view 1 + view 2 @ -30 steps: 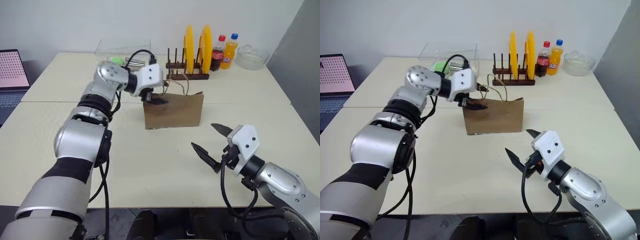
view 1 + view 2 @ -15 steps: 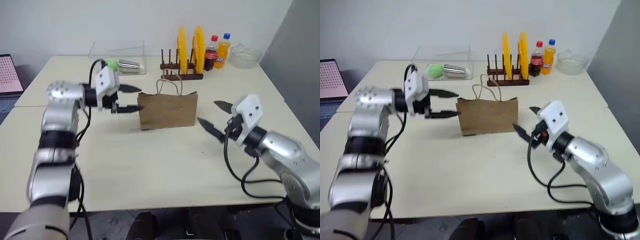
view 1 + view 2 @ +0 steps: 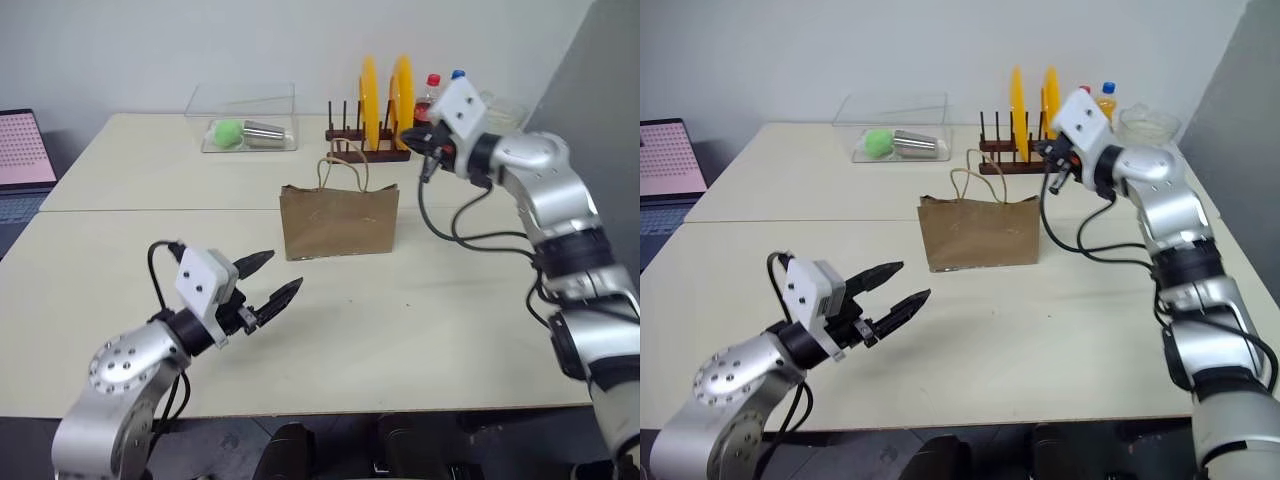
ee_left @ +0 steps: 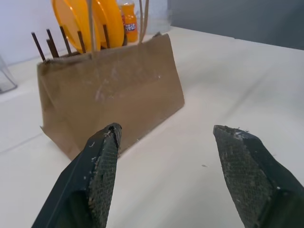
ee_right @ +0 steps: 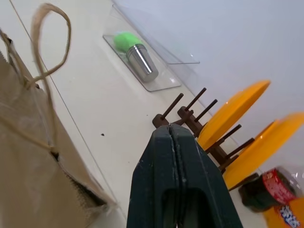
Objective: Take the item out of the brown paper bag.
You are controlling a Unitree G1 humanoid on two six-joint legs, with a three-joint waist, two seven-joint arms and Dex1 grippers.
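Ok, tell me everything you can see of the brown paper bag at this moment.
The brown paper bag is small, of creased kraft paper, with two thin tan cord loop handles standing above its mouth. It stands upright on the cream table, in front of the wooden plate rack. Nothing touches it: the left gripper is open, nearer the robot, and the right gripper is shut, above the bag's right end. Its contents cannot be seen.

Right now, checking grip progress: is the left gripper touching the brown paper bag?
Apart. The left eye view shows bare table between the open left gripper and the brown paper bag.
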